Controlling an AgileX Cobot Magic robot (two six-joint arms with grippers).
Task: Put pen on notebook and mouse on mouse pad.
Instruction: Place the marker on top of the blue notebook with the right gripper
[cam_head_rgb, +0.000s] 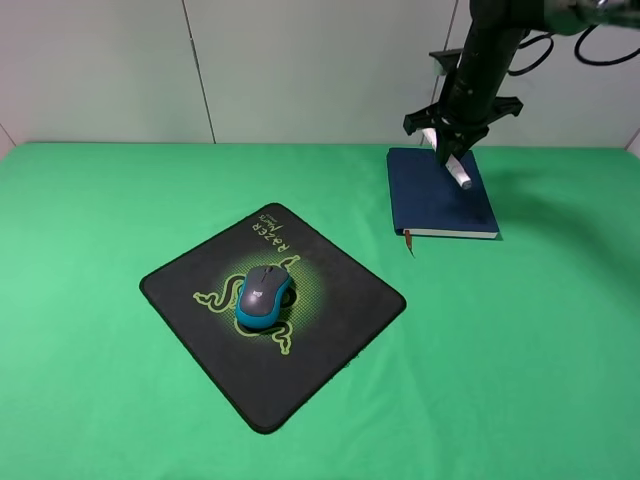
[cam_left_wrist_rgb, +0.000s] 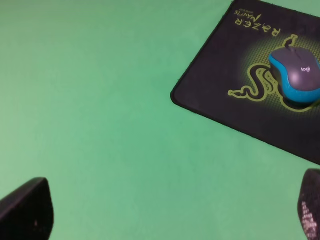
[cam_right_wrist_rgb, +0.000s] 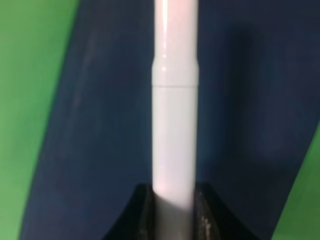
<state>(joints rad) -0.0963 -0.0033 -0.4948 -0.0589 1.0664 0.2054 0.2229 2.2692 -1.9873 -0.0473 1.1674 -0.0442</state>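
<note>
Surface: flat green cloth-covered surface (cam_head_rgb: 520, 360).
Mouse pad: large square black mat with green snake logo (cam_head_rgb: 330, 330), left of centre.
Notebook: dark navy hardcover notebook (cam_head_rgb: 425, 205), well apart to the right.
Mouse: grey-topped, teal-sided mouse (cam_head_rgb: 263, 296) sits on the mat's logo.
Pen: slim white pen (cam_right_wrist_rgb: 175, 125), tilted over the notebook.
Right claw (cam_head_rgb: 447, 148): clamped on the pen.
Left claw (cam_left_wrist_rgb: 175, 215): spread wide, holding nothing, above bare green.

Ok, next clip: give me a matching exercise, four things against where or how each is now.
1. mouse
2. pen
3. left hand
4. notebook

A. open, holding nothing
B. on the mouse pad
C. on the green cloth, beneath the pen
D. gripped in the right hand

Pairs: 1-B, 2-D, 3-A, 4-C
</note>
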